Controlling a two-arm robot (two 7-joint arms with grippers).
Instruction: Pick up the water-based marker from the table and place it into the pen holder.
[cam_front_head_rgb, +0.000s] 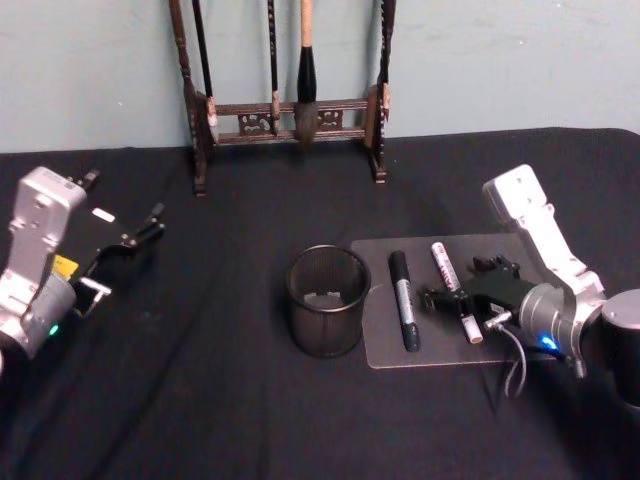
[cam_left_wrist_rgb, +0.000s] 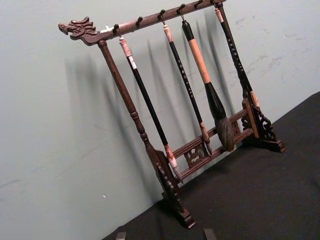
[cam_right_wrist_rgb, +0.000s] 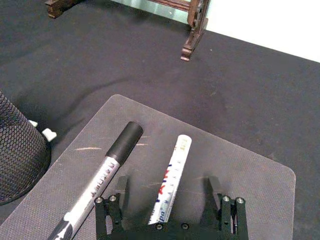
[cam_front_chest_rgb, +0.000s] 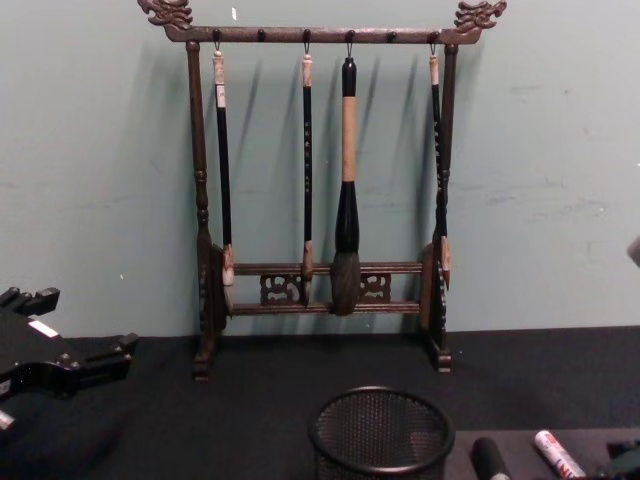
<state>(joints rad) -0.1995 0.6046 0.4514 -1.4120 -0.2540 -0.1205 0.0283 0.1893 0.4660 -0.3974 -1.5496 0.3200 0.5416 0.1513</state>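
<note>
Jaws of the right gripper (cam_right_wrist_rgb: 167, 192) straddle the white marker (cam_right_wrist_rgb: 172, 167), unclosed (nothing lifted yet), right of the pen holder (cam_front_head_rgb: 325, 300); left gripper (cam_left_wrist_rgb: 165, 234) idles leftward, spread.

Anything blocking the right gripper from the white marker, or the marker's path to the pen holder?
Nothing blocks the grasp: the right gripper, fingers open, straddles the white marker. The black-capped marker lies between it and the pen holder; lifting should clear it.
</note>
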